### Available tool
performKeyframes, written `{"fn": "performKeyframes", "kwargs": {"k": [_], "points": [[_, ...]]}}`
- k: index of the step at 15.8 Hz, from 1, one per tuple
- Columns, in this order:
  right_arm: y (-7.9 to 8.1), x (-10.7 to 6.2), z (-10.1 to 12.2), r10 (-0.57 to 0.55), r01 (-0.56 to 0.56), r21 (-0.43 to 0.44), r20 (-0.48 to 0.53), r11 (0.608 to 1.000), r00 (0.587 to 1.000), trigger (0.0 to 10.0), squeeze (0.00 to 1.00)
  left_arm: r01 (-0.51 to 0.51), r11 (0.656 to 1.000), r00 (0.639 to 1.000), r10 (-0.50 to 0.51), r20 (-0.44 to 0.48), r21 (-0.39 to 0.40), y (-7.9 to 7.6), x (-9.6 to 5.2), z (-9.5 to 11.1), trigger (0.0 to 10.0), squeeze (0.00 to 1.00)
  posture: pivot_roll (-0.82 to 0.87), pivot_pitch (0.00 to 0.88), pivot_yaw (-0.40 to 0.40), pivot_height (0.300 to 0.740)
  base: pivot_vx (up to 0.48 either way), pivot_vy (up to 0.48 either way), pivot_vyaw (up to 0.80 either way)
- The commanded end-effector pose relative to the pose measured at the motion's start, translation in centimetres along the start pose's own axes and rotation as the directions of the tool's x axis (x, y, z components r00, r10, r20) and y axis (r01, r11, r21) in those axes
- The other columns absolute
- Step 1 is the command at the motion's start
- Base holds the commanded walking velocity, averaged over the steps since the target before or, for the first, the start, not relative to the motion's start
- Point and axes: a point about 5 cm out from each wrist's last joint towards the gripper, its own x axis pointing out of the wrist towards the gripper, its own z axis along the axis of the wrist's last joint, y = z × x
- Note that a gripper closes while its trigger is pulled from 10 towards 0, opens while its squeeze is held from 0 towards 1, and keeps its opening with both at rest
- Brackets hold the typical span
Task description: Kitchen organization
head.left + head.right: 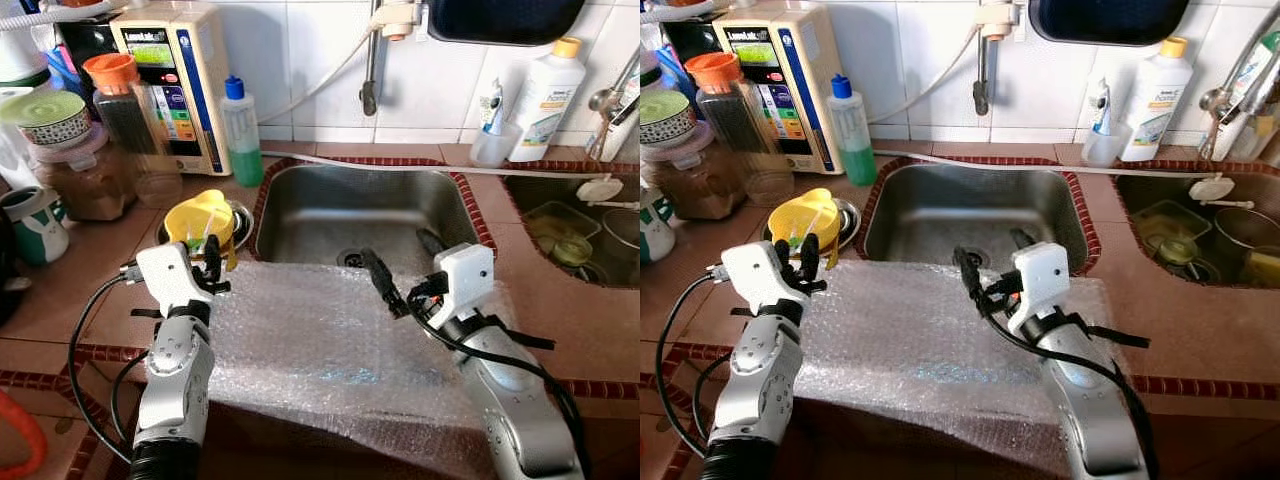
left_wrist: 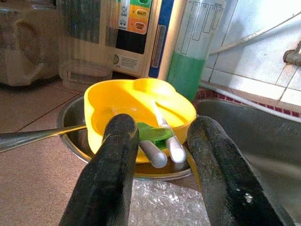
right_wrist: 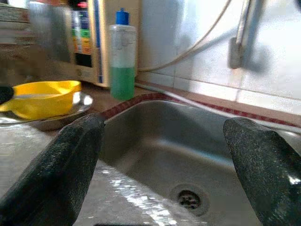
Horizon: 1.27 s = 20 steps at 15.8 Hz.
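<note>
Currently the left gripper point(image 2: 162, 155) is held released just before the yellow bowl point(image 1: 201, 222), which is placed in a steel dish point(image 2: 75, 136) beside the sink point(image 1: 365, 210). The right gripper point(image 1: 398, 266) is spread wide above the bubble wrap point(image 1: 320, 345) at the sink's front edge.

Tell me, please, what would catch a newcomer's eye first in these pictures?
Probably the yellow bowl holding utensils, sitting in a metal dish on the counter left of the steel sink, with the open left gripper right in front of it. Next, the sheet of bubble wrap spread over the counter's front edge, and the open right gripper poised over it toward the sink.
</note>
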Motion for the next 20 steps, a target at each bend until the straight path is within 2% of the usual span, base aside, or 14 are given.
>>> {"fn": "performKeyframes", "kwargs": {"k": [1,4,15,20], "points": [[0.7,0.0,0.4,0.067,-0.067,0.009,0.004,0.998,0.998,10.0,0.00,-0.001,1.000,1.000,0.001,-0.008,0.004,0.0,0.2,0.0,0.0,0.00,-0.07,0.000,0.035,0.740,0.000,0.000,0.00],[1.6,-0.3,0.0,0.191,-0.189,0.040,-0.039,0.981,0.981,10.0,0.00,0.000,1.000,1.000,0.000,-0.007,0.008,0.0,0.2,0.0,0.0,0.00,-0.07,0.000,0.037,0.740,0.000,0.000,0.00],[1.4,-0.4,-0.1,0.202,-0.201,0.030,-0.060,0.979,0.977,10.0,0.00,-0.006,1.000,1.000,0.006,0.019,0.028,-0.1,0.3,0.4,0.0,0.00,-0.07,0.000,0.033,0.740,0.000,0.000,0.00],[1.3,-0.2,0.1,0.183,-0.182,0.022,-0.044,0.983,0.982,10.0,0.00,0.020,0.994,0.993,-0.032,0.110,0.104,-0.5,0.4,2.0,0.0,0.00,-0.07,0.000,0.033,0.740,0.000,0.000,0.00]]}}
